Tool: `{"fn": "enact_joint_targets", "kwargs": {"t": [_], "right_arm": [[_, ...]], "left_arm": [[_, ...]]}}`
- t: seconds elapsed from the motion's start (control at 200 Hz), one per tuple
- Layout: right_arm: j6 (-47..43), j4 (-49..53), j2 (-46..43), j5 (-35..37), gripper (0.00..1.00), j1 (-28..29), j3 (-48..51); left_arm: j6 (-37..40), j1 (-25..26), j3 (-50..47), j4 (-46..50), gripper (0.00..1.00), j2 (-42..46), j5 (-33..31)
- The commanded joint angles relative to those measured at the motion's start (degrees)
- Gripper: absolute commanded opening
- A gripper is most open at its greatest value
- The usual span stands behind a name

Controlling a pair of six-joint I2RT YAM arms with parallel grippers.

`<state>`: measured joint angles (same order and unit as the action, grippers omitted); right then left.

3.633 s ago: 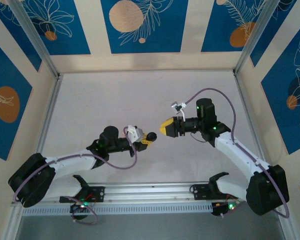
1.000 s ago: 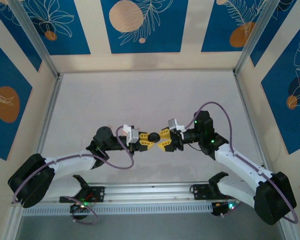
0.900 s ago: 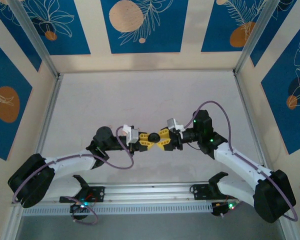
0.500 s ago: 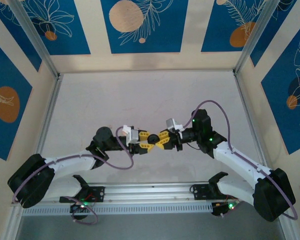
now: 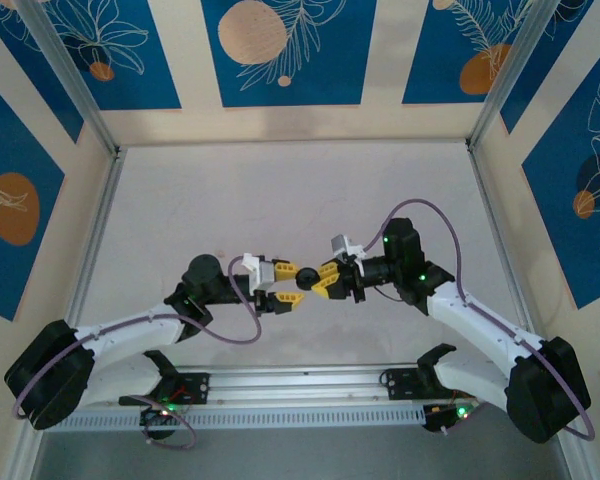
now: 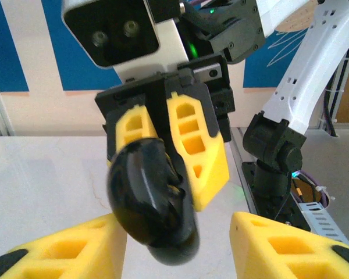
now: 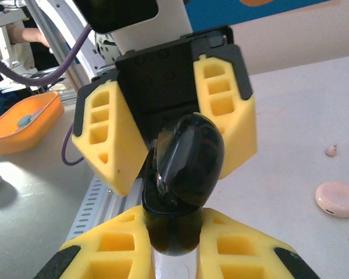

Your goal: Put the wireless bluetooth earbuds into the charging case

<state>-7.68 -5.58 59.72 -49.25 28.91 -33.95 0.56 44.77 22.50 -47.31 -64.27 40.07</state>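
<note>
The black glossy charging case (image 5: 305,278) hangs above the table between the two arms. My right gripper (image 5: 320,281) is shut on its lower end, and the right wrist view shows the case (image 7: 186,168) pinched between my yellow fingers (image 7: 104,250). My left gripper (image 5: 288,285) is open, its fingers (image 7: 107,139) standing apart on either side of the case without touching. From the left wrist the case (image 6: 154,200) fills the middle, just beyond my open left gripper (image 6: 177,256). A tiny pale pink earbud (image 7: 331,150) lies on the table.
A round pink disc (image 7: 337,199) lies on the table near the earbud. An orange tray (image 7: 23,122) sits off the table beyond the left arm. The aluminium rail (image 5: 300,378) runs along the near edge between the arm bases.
The right gripper closed on the case while the left gripper opened and let it go. The left arm has drawn back a little toward its base.
</note>
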Motion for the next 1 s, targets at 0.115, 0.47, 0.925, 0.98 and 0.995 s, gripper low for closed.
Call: {"fn": "enact_joint_targets", "kwargs": {"t": [0.115,0.47,0.925,0.98,0.995], "right_arm": [[4.4,0.4,2.5,2.4,0.1,-0.9,-2.4],[4.8,6.1,5.5,-1.0,0.1,-1.7,-4.0],[5.0,11.1,7.2,-2.1,0.09,-2.6,-4.7],[4.1,11.6,6.9,-3.7,0.09,-2.5,-4.6],[3.9,11.8,6.7,-4.1,0.09,-2.5,-4.6]], "left_arm": [[0.9,0.3,1.0,0.4,0.48,0.7,1.6],[6.7,0.2,3.7,10.3,0.48,2.7,0.4],[9.3,0.3,4.5,13.4,0.49,5.4,-0.6],[9.8,0.3,4.6,14.1,0.5,5.5,-1.0],[9.9,0.4,4.7,14.3,0.5,5.6,-1.2]]}}
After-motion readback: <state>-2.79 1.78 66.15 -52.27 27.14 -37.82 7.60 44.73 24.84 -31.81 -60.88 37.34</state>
